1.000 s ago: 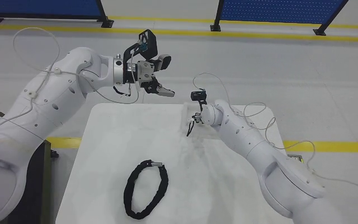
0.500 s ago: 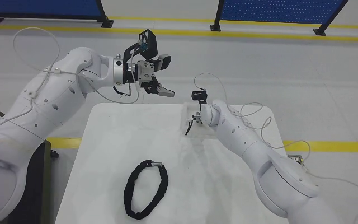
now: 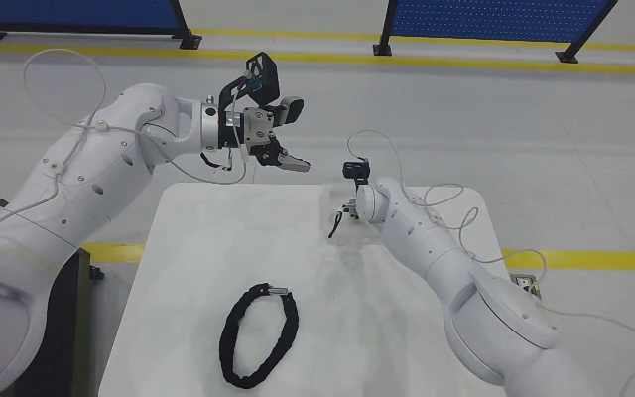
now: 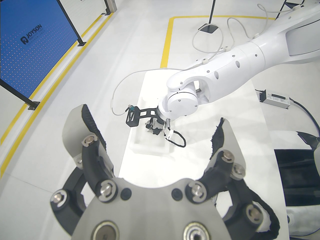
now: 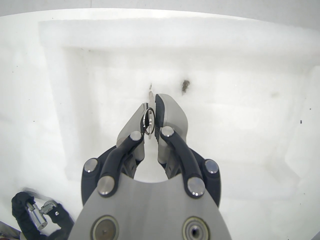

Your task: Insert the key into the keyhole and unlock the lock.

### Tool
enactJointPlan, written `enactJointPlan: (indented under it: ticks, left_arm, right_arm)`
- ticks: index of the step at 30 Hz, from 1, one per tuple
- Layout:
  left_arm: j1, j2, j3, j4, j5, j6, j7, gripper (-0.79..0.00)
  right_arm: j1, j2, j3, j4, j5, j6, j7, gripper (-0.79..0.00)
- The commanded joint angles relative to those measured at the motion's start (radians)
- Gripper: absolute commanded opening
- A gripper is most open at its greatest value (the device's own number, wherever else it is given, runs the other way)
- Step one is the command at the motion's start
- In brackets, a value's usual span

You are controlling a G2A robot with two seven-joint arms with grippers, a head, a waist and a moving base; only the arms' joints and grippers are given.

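Observation:
A black chain lock [image 3: 260, 332] lies curled in a loop on the white table [image 3: 198, 258], its silver cylinder end [image 5: 37, 216] facing the table's middle. At the table's back edge, my right gripper [image 3: 344, 210] is low inside a white foam tray [image 5: 175, 33]. It is shut [image 5: 150, 101] on a small silver key [image 5: 149, 123] with a ring, whose tip pokes out past the fingertips just above the tray floor. My left gripper [image 3: 293, 162] hangs open [image 4: 153, 114] and empty, above and beyond the back left of the table.
The foam tray [image 4: 150, 148] has raised walls around the right gripper [image 4: 153, 128]. A power supply box [image 4: 275, 99] lies on the floor beside the table. Blue barrier panels [image 3: 496, 15] stand far behind. A dark cabinet [image 3: 60, 298] borders the table's left side.
The right arm's elbow has shifted slightly to the left, and the gripper, still in the tray, has just closed on the key. The left arm and the lock have not moved.

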Motion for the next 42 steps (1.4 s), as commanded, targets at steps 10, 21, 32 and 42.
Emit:
enactJointPlan:
  ticks: [10, 21, 32, 42]
  left_arm:
    - [0.000, 0.000, 0.000, 0.000, -0.001, 0.000, -0.001, 0.000]
    - [0.000, 0.000, 0.000, 0.000, -0.001, 0.000, -0.001, 0.000]
    - [0.000, 0.000, 0.000, 0.000, -0.001, 0.000, -0.001, 0.000]
    - [0.000, 0.000, 0.000, 0.000, -0.001, 0.000, -0.001, 0.000]
  right_arm:
    - [0.014, -0.005, 0.015, -0.016, -0.054, 0.024, 0.021, -0.785]
    - [0.002, 0.024, 0.053, -0.104, -0.121, 0.066, 0.055, -0.785]
    - [-0.044, 0.071, 0.083, -0.234, -0.257, 0.152, 0.130, -0.785]
    - [-0.085, 0.111, 0.159, -0.314, -0.288, 0.109, 0.149, -0.785]
